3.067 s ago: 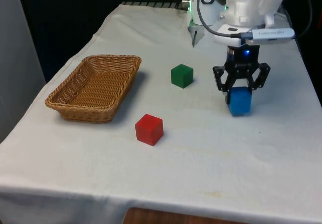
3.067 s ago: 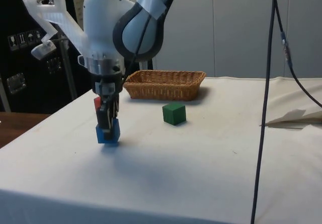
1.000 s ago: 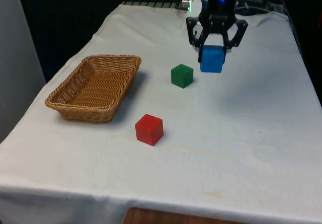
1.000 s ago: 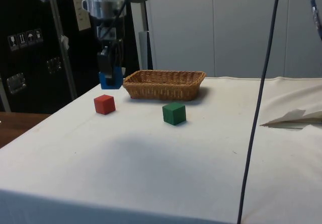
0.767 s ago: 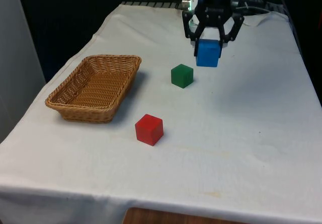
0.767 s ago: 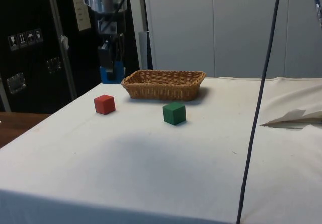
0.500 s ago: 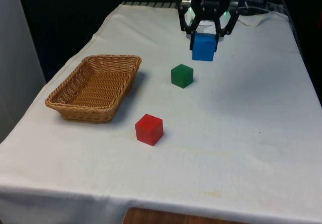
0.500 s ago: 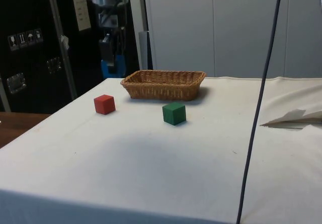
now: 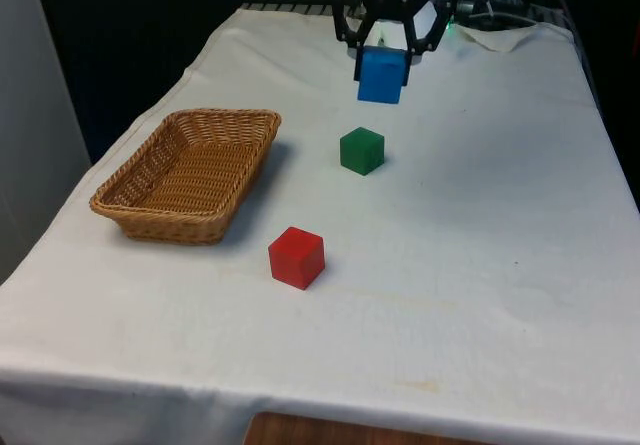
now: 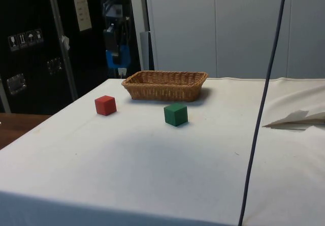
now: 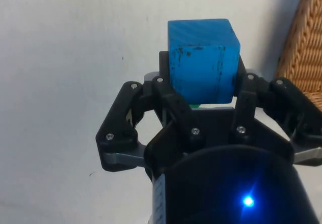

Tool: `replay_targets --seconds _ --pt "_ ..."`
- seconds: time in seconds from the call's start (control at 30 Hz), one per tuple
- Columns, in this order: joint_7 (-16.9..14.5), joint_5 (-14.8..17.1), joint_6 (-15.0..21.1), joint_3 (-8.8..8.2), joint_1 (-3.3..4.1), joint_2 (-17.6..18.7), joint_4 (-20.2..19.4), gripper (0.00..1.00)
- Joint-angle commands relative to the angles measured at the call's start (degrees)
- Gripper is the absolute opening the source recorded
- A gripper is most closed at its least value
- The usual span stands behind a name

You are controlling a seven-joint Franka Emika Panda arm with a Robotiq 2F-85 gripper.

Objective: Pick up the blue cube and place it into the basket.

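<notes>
Black two-finger gripper (image 11: 203, 90) is clamped on the small blue cube (image 11: 202, 59), held high above the white tablecloth (image 9: 480, 265).

Cube looks rigid and light, with flat faces; opposite sides are the sensible hold.

Below the claw: green cube (image 9: 361, 151). Nearer the camera: red cube (image 9: 296, 257).

Woven wicker basket (image 9: 189, 172) is well off to the front view's left; cloth lies flat and the path looks open.
</notes>
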Motion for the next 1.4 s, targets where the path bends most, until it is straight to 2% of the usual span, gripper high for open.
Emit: replay_targets --seconds 0.0,0.03,0.13,0.27,0.4,0.6,0.63,0.67,0.9,0.93,1.13,1.2,1.37 --pt "-0.2 -0.2 -0.3 -0.17 -0.17 -0.5 -0.2 0.00" --pt "0.0 0.0 0.0 0.00 0.00 0.0 0.0 0.00" --pt "-0.4 -0.1 -0.4 -0.69 -0.23 -0.7 -0.3 0.00" --pt "-0.5 0.0 -0.3 -1.38 -0.06 -0.5 -0.1 0.00" --pt "-1.1 0.0 -0.5 -2.52 -0.29 -1.0 -0.4 0.00" --pt "-1.5 0.0 -0.6 -3.72 -0.34 -1.3 -0.3 0.00" --pt "-1.3 0.0 -0.3 -3.67 -0.11 -0.8 -0.1 0.00" --pt "-1.6 0.0 -0.6 -3.95 -0.34 -1.3 -0.3 0.00" --pt "-1.9 0.0 -0.4 -5.39 -0.17 -1.1 -0.1 0.00" --pt "-2.2 -0.1 -0.7 -5.56 -0.34 -1.6 -0.3 0.00" --pt "-2.8 -0.1 -0.7 -7.16 -0.40 -1.7 -0.2 0.00" --pt "-2.5 0.0 -0.4 -7.05 -0.23 -1.4 -0.1 0.00" --pt "-3.2 -0.1 -0.7 -8.37 -0.40 -1.8 -0.2 0.00"
